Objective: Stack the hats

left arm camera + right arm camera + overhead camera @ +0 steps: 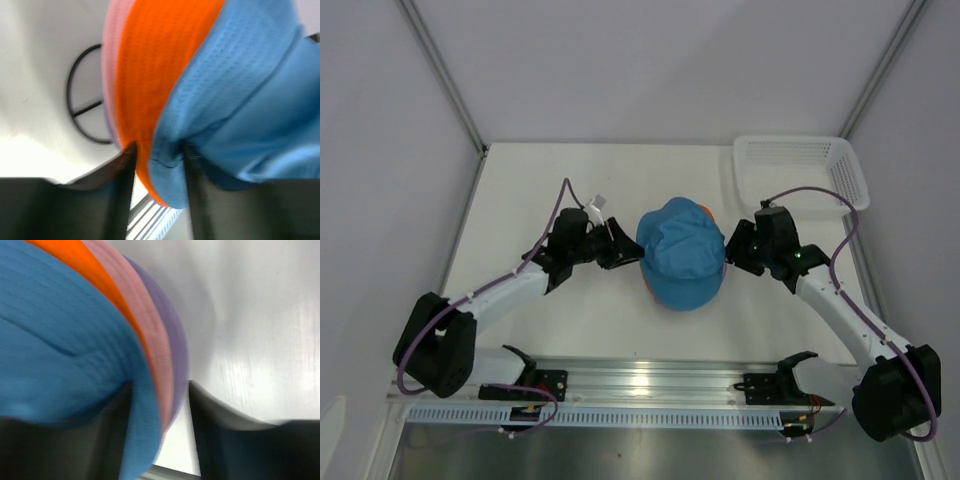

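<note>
The hats sit in one pile at the table's middle, with the blue hat [680,255] on top and the orange hat [706,210] peeking out behind it. In the left wrist view the orange [150,75] and blue [240,90] brims hang between my left gripper's [159,192] parted fingers, and a pink edge [112,45] shows beside them. My left gripper [625,252] is at the pile's left side. My right gripper [732,245] is at its right side, open around the blue [60,340], pink [150,340] and lavender [172,345] brims, with a gap to one finger.
A black wire stand's ring [75,107] shows under the pile in the left wrist view. A white mesh basket [800,170] stands at the back right. The metal rail [640,385] runs along the near edge.
</note>
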